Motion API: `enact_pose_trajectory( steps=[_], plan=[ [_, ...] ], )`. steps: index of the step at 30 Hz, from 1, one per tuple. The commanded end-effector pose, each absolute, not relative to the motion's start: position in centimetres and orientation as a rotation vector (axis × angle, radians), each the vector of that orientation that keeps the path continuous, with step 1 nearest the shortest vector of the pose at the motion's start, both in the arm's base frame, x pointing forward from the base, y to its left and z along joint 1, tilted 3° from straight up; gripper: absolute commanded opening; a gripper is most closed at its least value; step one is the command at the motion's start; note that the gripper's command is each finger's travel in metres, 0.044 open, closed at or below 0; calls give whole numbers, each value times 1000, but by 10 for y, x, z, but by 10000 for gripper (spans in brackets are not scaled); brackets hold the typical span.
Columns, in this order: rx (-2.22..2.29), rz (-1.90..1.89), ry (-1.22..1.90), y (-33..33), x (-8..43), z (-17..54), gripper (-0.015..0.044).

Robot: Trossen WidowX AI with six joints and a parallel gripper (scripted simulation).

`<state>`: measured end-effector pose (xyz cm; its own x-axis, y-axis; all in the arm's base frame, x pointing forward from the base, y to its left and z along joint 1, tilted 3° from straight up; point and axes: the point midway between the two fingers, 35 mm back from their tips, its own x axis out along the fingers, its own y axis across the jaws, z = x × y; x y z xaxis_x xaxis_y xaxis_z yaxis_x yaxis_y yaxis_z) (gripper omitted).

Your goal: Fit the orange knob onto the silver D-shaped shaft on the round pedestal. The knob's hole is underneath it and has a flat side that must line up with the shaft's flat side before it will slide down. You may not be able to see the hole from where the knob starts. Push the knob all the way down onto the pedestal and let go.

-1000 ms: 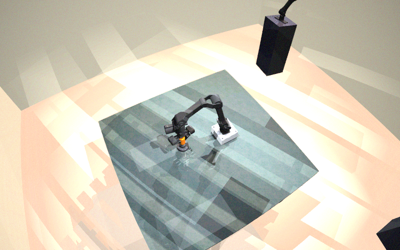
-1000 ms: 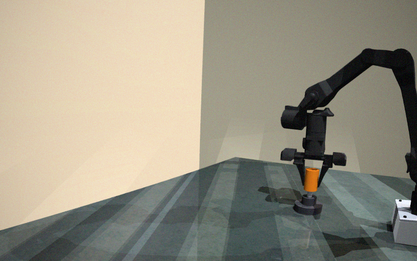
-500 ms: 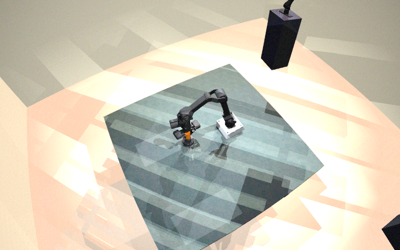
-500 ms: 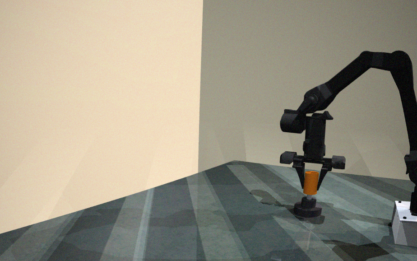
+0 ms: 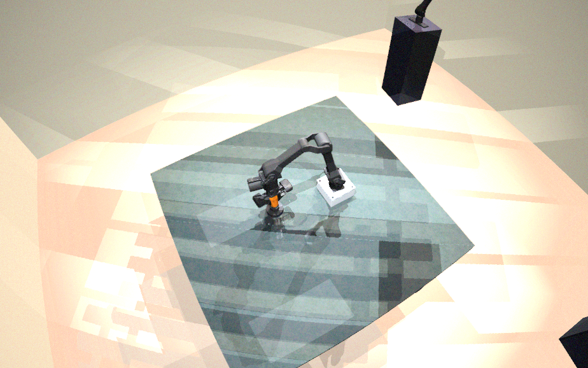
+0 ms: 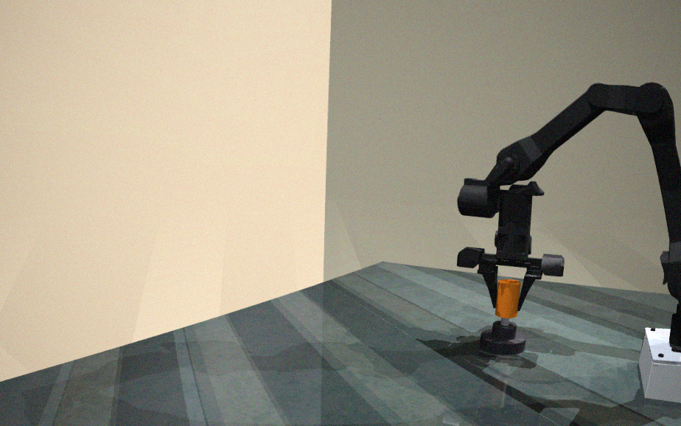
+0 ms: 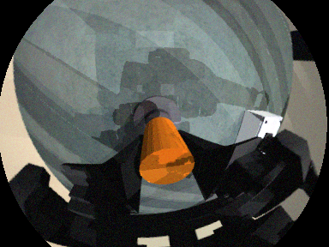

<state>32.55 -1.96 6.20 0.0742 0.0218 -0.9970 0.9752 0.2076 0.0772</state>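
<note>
The orange knob (image 5: 273,202) (image 6: 507,299) (image 7: 164,143) is upright, right above the round dark pedestal (image 5: 275,212) (image 6: 503,345) (image 7: 167,105). My gripper (image 6: 507,304) is shut on the knob, one finger on each side of it. In the exterior view a short length of the silver shaft (image 6: 505,321) shows between the knob's lower end and the pedestal's raised collar. The knob's underside is hidden, so I cannot tell whether the shaft's tip is inside the hole or how the flat sides line up.
The arm's white base block (image 5: 333,196) (image 6: 662,374) (image 7: 271,124) stands on the striped grey-green table top (image 5: 303,268) (image 6: 281,371), right of the pedestal. A tall dark block (image 5: 409,65) stands beyond the table in the top view, and another dark block (image 5: 578,340) shows at its lower right.
</note>
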Motion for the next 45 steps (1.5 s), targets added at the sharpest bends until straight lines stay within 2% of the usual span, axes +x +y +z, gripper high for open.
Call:
enact_pose_trajectory(
  steps=[1, 12, 19, 45],
  plan=[
    [1102, -996, 1253, -20, 326, 61, 0],
    [1109, -1003, 1250, -20, 326, 67, 0],
    [1262, -1147, 1168, -20, 326, 65, 0],
    [1262, -1147, 1168, -20, 326, 62, 0]
  ],
)
